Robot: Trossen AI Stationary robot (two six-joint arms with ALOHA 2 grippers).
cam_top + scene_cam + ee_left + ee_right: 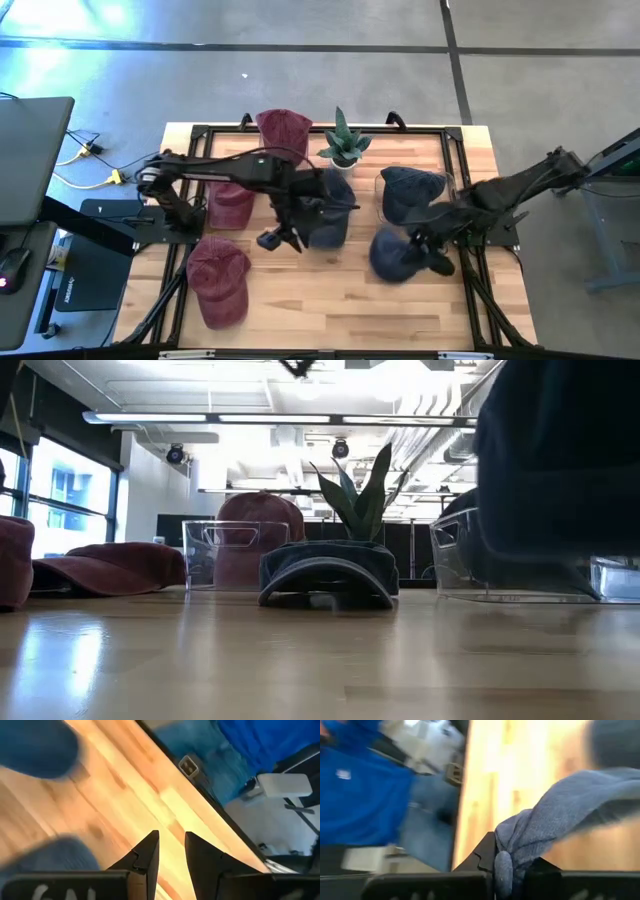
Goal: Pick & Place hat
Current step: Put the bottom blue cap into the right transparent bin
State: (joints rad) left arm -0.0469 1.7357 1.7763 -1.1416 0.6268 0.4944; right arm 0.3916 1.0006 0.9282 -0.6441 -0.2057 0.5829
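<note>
Table (330, 300) of pale wood fills the centre of the high view, with hats in two colours spread over it. Three maroon hats sit in the left half: one at upper centre (284, 127), one at mid left (231, 203), one at lower left (218, 282). A potted plant (343, 143) stands at upper centre. The left gripper (276, 238) hangs at centre, just beside a navy hat (330, 208) lying flat. The right gripper (428, 250) sits right of centre, gripping a second navy hat (395, 256); a third navy hat (410, 190) rests in a clear bin (381, 183) above it.

Low view: the flat navy hat (328, 573) lies at centre, brim toward the camera, long axis running into the frame. The held hat (560, 460) hangs clear of the table at upper right; its heading cannot be told.

Left wrist view: the left gripper (171, 851) shows a narrow gap between its fingers, nothing held.

Right wrist view: the right gripper (512, 870) is clamped on bunched fabric of the held navy hat (560, 805), which trails toward the upper right.
</note>
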